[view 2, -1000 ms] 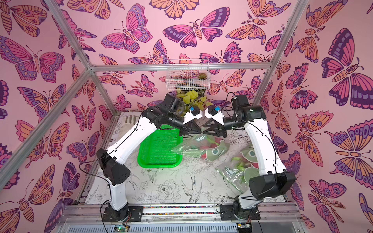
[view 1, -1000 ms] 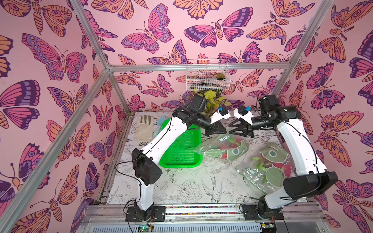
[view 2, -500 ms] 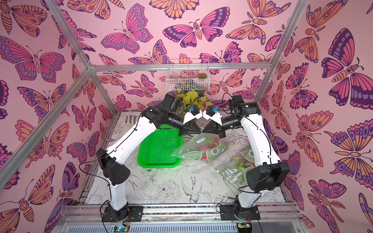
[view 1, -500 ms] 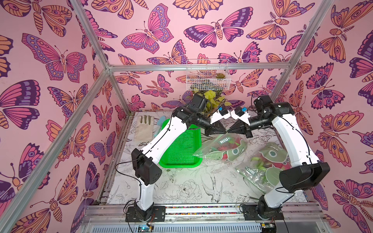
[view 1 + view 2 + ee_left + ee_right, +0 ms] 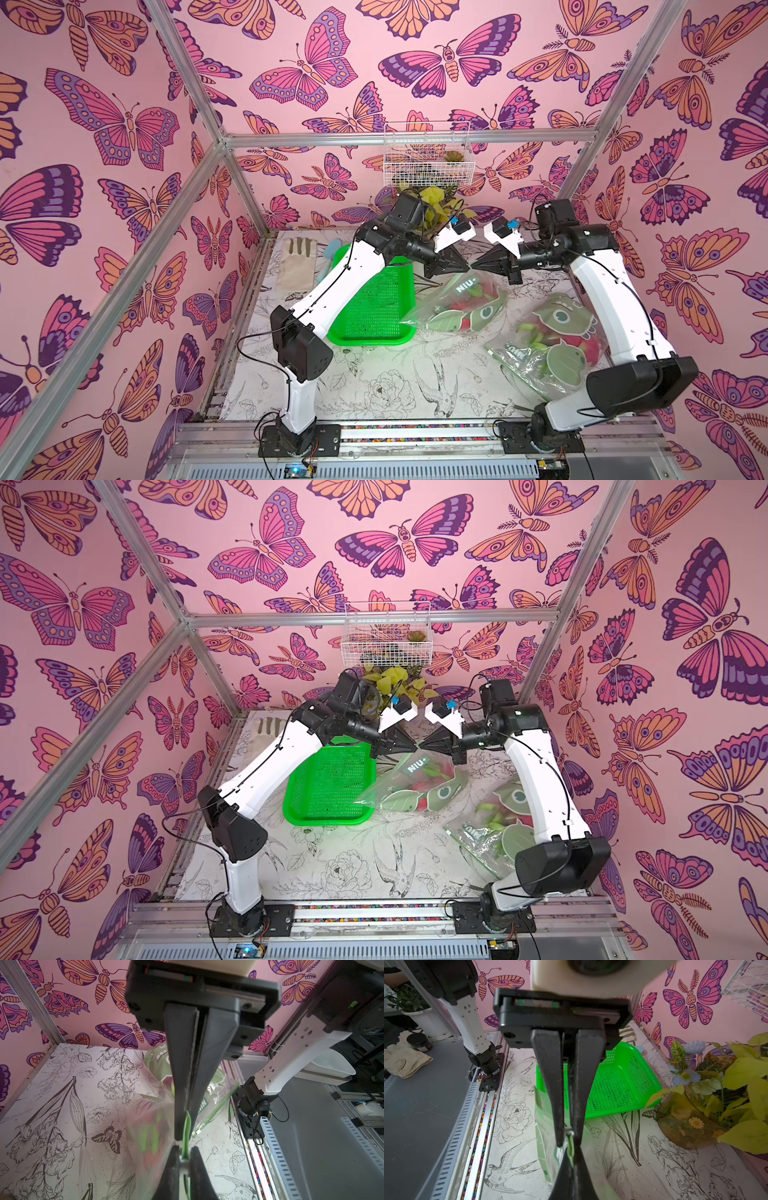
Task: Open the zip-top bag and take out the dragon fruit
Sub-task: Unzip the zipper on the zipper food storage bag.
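Mid-bench, beside green tray: zip-top bag, clear plastic, green cartoon prints, green zip strip; top edge lifted, lower end on bench, low corner touching tray rim.
dragon fruit: inside that bag; red patches with green scale tips seen through plastic, partly hidden by prints.
fruit axis: cannot tell; outline hidden, which way it points unclear.
bag axis: slopes from raised zip edge down toward bench front.
left gripper: closed tight, pinching green zip strip.
right gripper: closed tight on same strip, tip to tip with left gripper.
second bag: lying on bench near right arm, more red fruit and green scales inside.
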